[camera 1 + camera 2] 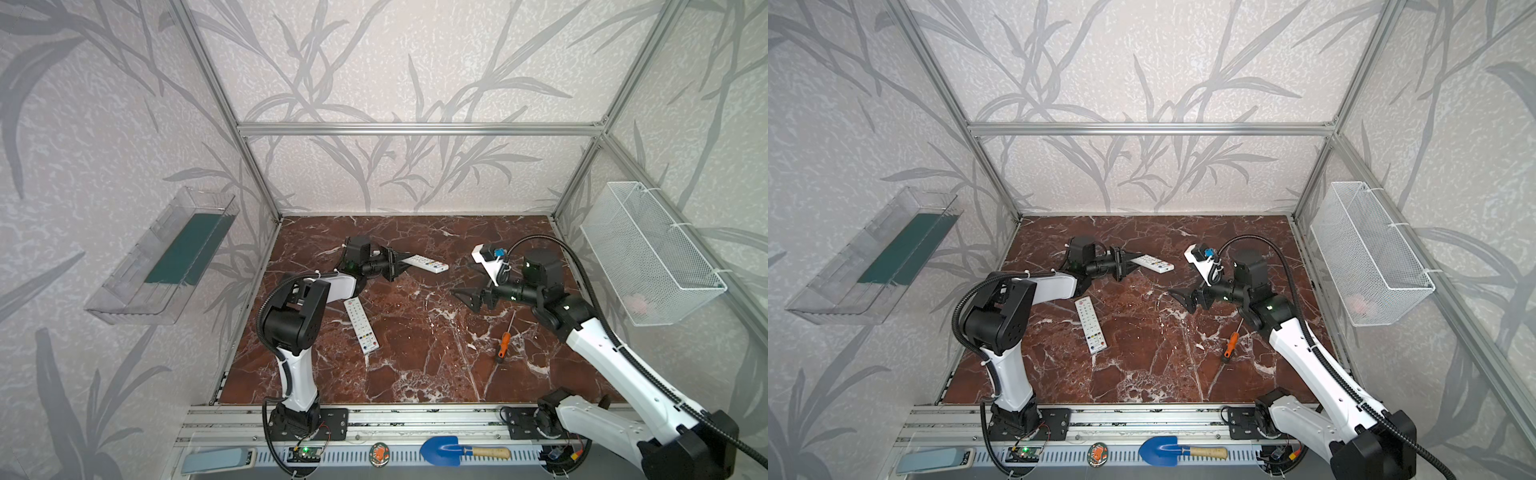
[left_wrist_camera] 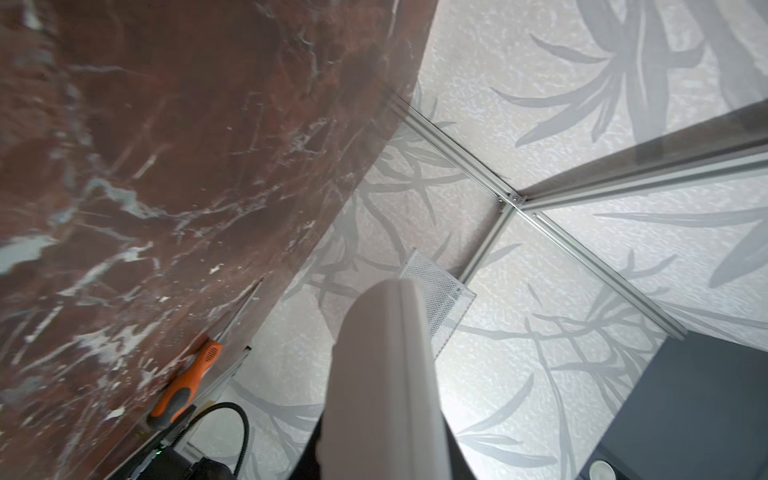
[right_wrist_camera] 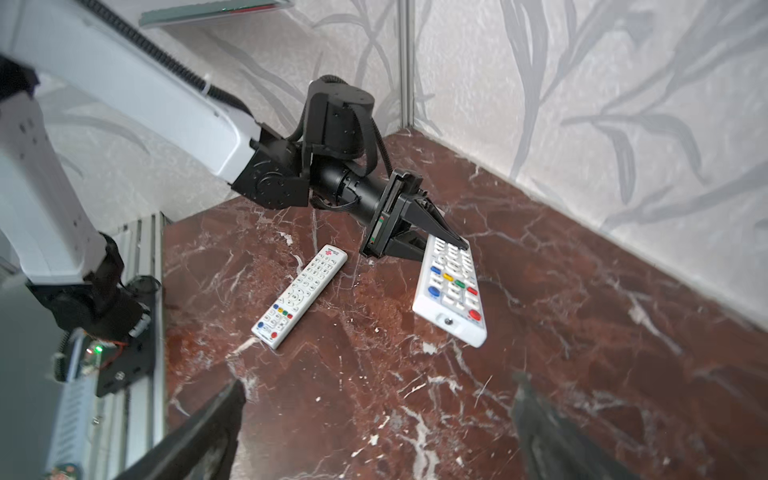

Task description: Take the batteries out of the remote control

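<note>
My left gripper (image 1: 401,262) (image 1: 1129,262) (image 3: 446,241) is shut on one end of a white remote control (image 1: 428,263) (image 1: 1152,263) (image 3: 453,286). It holds the remote above the table, buttons up and tilted. In the left wrist view the remote (image 2: 382,374) shows edge-on. A second white remote (image 1: 360,325) (image 1: 1090,325) (image 3: 299,295) lies flat on the marble table, buttons up. My right gripper (image 1: 459,296) (image 1: 1177,296) (image 3: 378,399) hovers open and empty over bare table, pointing toward the held remote and apart from it. The batteries are hidden.
An orange-handled screwdriver (image 1: 504,343) (image 1: 1230,345) (image 2: 187,382) lies on the table by the right arm. A white wire basket (image 1: 648,253) hangs on the right wall and a clear tray (image 1: 162,257) on the left wall. A blue trowel (image 1: 457,451) lies on the front rail.
</note>
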Robot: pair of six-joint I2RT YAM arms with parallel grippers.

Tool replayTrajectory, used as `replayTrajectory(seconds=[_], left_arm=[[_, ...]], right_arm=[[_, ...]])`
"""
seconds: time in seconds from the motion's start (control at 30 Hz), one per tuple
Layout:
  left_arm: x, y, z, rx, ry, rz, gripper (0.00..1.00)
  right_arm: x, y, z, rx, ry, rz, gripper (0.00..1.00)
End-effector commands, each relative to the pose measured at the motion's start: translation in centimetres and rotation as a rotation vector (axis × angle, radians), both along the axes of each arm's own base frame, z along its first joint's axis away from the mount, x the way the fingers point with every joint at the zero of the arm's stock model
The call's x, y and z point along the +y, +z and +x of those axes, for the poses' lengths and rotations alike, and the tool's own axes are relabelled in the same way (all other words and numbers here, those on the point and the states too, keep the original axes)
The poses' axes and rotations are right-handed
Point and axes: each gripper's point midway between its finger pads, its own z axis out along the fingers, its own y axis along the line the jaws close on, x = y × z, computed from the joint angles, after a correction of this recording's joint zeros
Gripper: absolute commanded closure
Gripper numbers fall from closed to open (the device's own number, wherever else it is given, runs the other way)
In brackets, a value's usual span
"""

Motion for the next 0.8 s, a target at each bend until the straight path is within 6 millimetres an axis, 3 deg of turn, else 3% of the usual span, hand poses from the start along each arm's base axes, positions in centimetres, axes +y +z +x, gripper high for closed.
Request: replayTrajectory(seconds=[0.0,0.13,0.33,0.47,0.77], left_arm=[[-0.1,4.6,-0.2,-0.052,0.005,-0.130,0.91],[0.0,4.7,-1.2,-0.051,-0.009,-0.124,0.91],[-0.3,4.6,-2.3,-0.054,-0.048,-0.114,0.91],[-0.6,4.9,-2.6,-0.065,-0.064,-0.113,0.91],[-1.7,5.0,-2.9,-0.076,-0.105,-0.107,0.91]], right_arm=[[0.6,-0.5,0.3,-0.233,0.139,-0.106,0.01],[0.0,-1.2,2.2,-0.290,0.074,-0.169,0.00],[0.7,-1.5,5.3,-0.336,0.072,-0.229,0.14],[1.4,-1.4,5.9,-0.363,0.125,-0.276,0.28],[2.9,-2.7,6.6,-0.434,0.222,-0.437,0.29]])
